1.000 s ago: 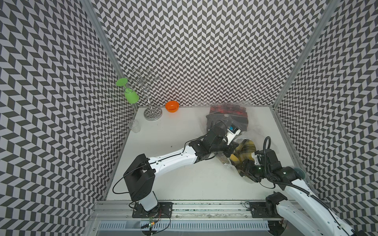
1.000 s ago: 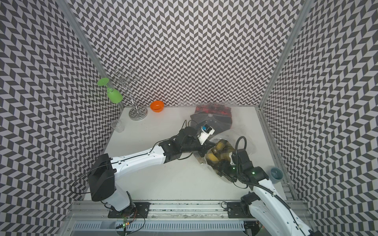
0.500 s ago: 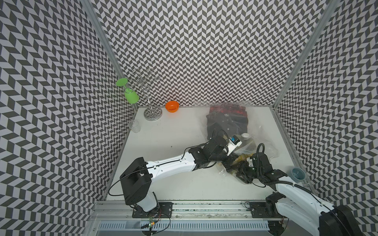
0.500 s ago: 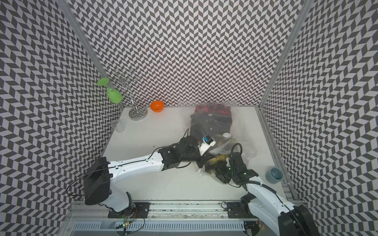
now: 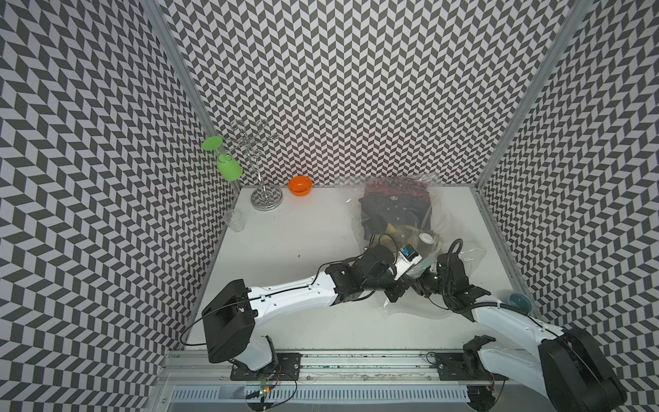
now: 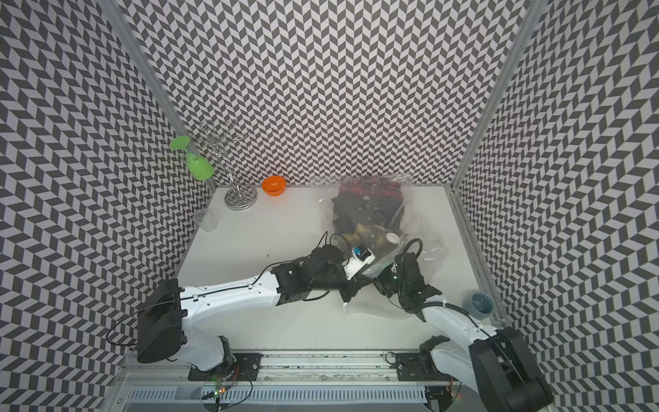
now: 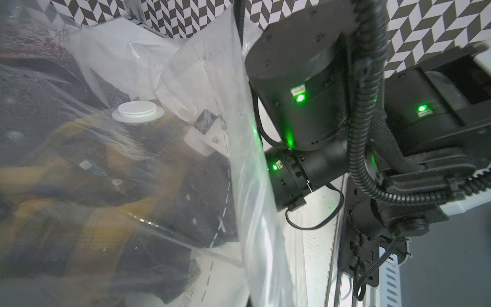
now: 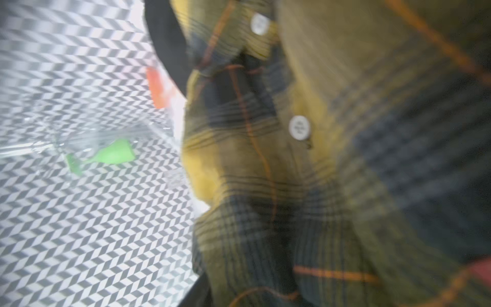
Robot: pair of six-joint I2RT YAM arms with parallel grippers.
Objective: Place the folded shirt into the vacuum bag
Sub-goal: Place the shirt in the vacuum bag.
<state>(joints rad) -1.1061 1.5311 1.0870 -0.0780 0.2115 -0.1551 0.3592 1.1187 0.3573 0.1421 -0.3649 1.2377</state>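
Observation:
The vacuum bag lies right of centre in both top views, clear and crinkled, with dark and red clothes at its far end. Its round white valve sits over the yellow plaid folded shirt, which shows through the film. My left gripper is shut on the bag's near edge, and the film rises steeply from it. My right gripper is just right of it, under the lifted film. The shirt fills the right wrist view, blurred, and hides the fingers.
At the back left stand a metal rack with a green glass, an orange bowl and a clear cup. A blue-grey cup sits at the right edge beside my right arm.
My left gripper has drawn toward the front edge, pulling the bag's mouth with it. The yellow shirt, in the bag's mouth by my right gripper a second ago, now lies under the film by the valve.

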